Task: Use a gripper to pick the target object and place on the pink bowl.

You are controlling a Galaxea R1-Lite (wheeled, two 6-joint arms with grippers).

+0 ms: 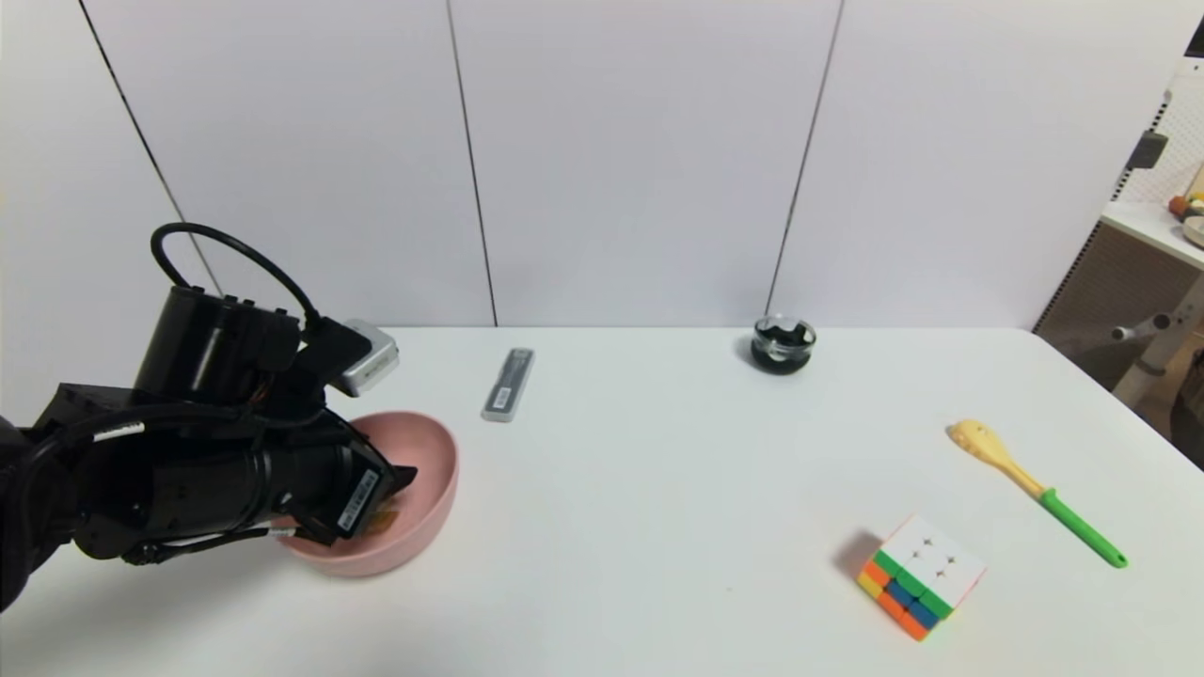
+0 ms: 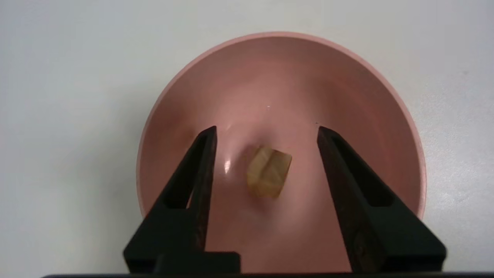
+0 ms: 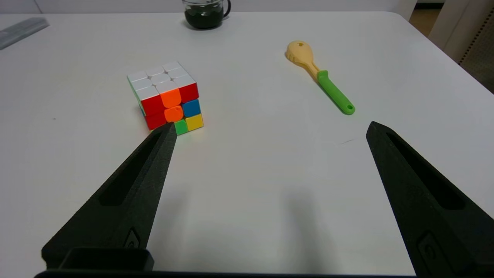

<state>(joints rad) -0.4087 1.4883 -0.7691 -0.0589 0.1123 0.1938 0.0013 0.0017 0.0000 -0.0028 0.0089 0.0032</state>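
Pink and smooth, one wide round bowl (image 1: 428, 489) sits on the white desk (image 1: 658, 527) at about eight o'clock in the head view, with the black left gripper (image 1: 395, 489) reaching over its rim from the left. Also on the desk: one grey flat bar (image 1: 509, 384) near eleven o'clock, one small black-and-glass mug at one o'clock, one yellow spoon with a green handle (image 1: 1035, 491) at three o'clock, and one multicoloured puzzle cube (image 1: 919, 575) at four o'clock.

Left wrist view: the jaws stand apart over the bowl (image 2: 347, 85), and one small light-brown wooden cube (image 2: 269, 177) lies tilted between them, touching neither.

Right wrist view: the right gripper (image 3: 270, 131) hangs above the desk, jaws wide apart, holding nothing.
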